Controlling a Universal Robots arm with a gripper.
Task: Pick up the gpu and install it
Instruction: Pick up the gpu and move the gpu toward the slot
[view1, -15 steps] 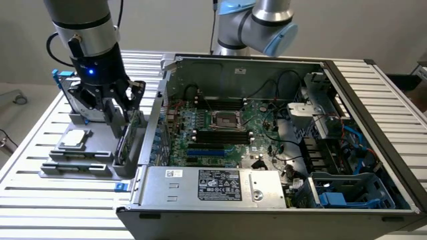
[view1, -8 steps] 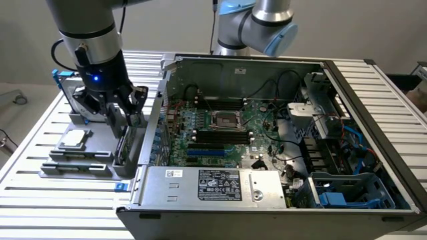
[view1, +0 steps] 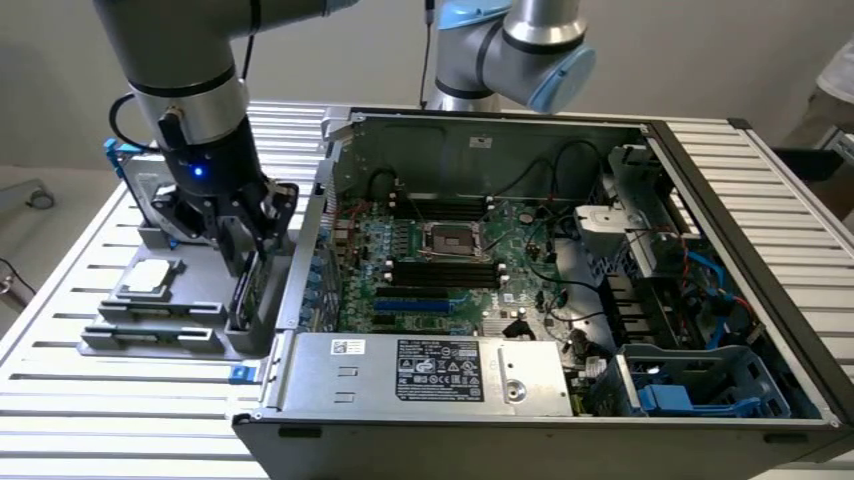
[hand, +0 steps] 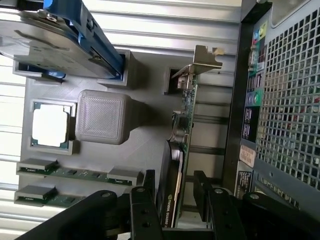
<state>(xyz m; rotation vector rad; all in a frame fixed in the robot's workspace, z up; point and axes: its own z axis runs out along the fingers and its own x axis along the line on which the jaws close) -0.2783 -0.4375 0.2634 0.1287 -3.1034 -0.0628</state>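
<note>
The jaws are partly open, one on each side of the gpu (hand: 182, 130), with a small gap on both sides. The gripper (hand: 174, 176) holds nothing. The gpu stands on its thin edge in a slot of the gray tray (hand: 145, 135), just beside the open computer case (view1: 561, 400). A hard drive (hand: 55, 42) sits in the same tray.
</note>
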